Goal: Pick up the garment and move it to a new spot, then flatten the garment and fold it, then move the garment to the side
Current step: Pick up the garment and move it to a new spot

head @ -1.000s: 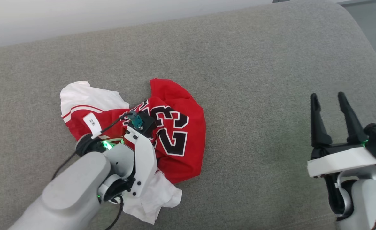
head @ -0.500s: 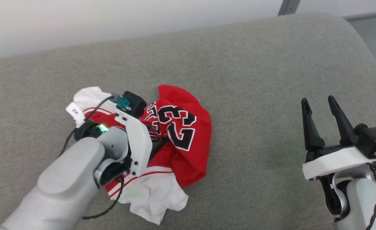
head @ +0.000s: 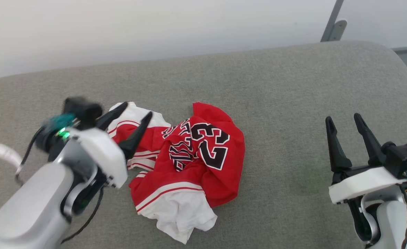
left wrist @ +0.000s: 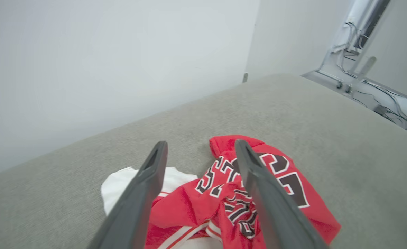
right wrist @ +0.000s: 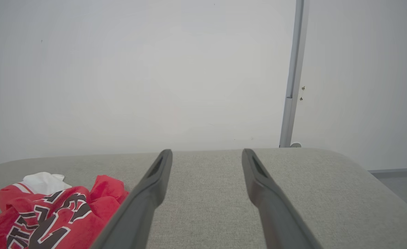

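Grey fabric cushion (head: pixel 293 86), white wall (head: pixel 155 27) behind — one garment (head: pixel 189 162), crumpled, number 23 up, left of centre. Left gripper (head: pixel 137 109) fingers spread, empty, above its white-sleeve edge; right gripper (head: pixel 343 117) fingers spread, empty, well apart

The crumpled red jersey garment (head: pixel 189 162) lies on the grey fabric cushion (head: pixel 276 86), left of centre. The left gripper (head: pixel 138 108) is over its left edge; the right gripper (head: pixel 343 117) is well apart, near right. Behind the cushion's far edge stands a white wall (head: pixel 155 31), with a grey metal post (head: pixel 331 26) at the far right.
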